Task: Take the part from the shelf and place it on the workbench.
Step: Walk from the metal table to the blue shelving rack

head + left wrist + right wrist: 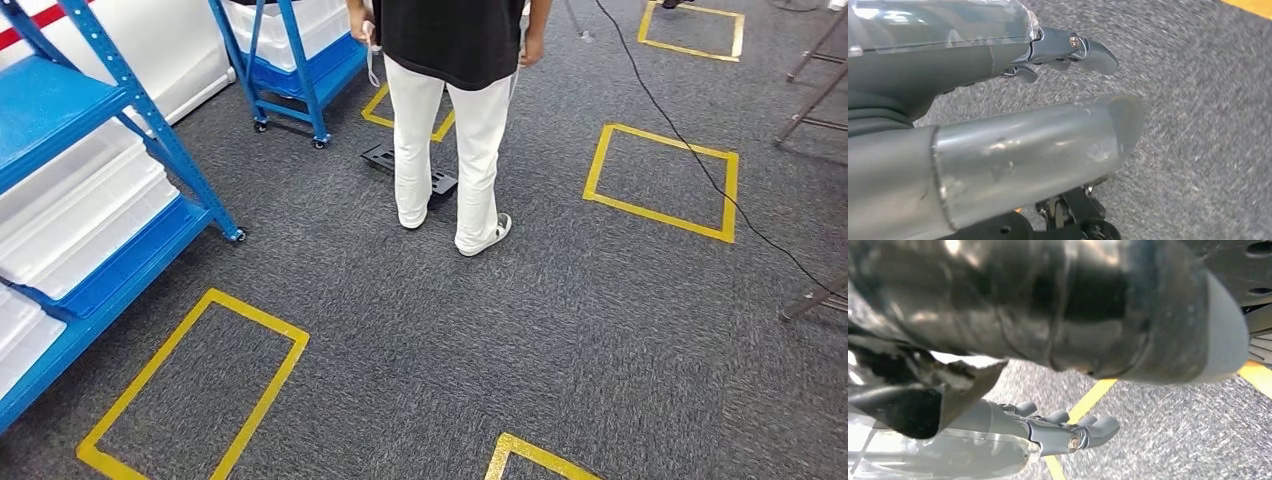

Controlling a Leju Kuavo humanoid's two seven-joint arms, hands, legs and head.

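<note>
Blue shelving (120,150) with white trays is seen at nine o'clock, a person (450,110) at twelve on grey carpet (560,330). The left hand (1048,65) and right hand (1058,432) are held empty, fingers apart; the part cannot be made out.

We face open carpet (520,330); a person (450,120) blocks the way ahead (a cable (700,160) trails right), blue shelves (90,200) apparently crowding left.
</note>
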